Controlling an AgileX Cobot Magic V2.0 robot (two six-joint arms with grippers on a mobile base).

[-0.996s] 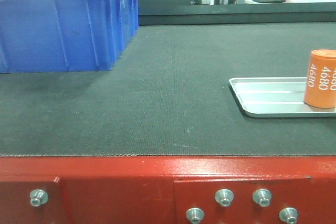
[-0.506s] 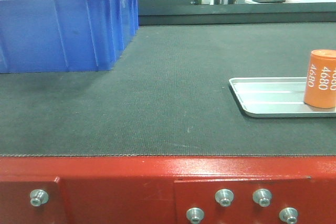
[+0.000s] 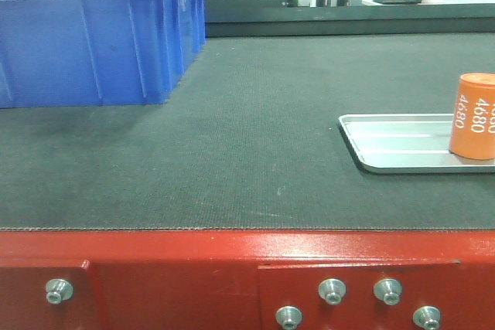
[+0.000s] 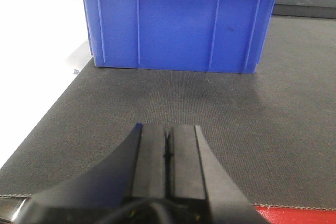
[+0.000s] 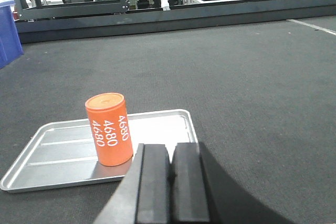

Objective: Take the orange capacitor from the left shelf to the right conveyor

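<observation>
An orange capacitor [image 5: 109, 128] printed "4680" stands upright on a silver tray [image 5: 58, 156] on the dark conveyor belt; it also shows at the right edge of the front view [image 3: 473, 116] on the tray [image 3: 394, 144]. My right gripper [image 5: 169, 153] is shut and empty, just right of and nearer than the capacitor, not touching it. My left gripper [image 4: 168, 135] is shut and empty, low over the belt, well short of a blue bin [image 4: 176, 22].
The blue plastic bin [image 3: 97, 40] stands at the back left of the belt. A red machine frame with bolts [image 3: 247, 280] runs along the front edge. A white surface [image 4: 31, 61] lies left of the belt. Dark framing and desks stand behind.
The front view has shifted very slightly, so the tray and capacitor sit a few pixels further right. Nothing else has visibly moved.
</observation>
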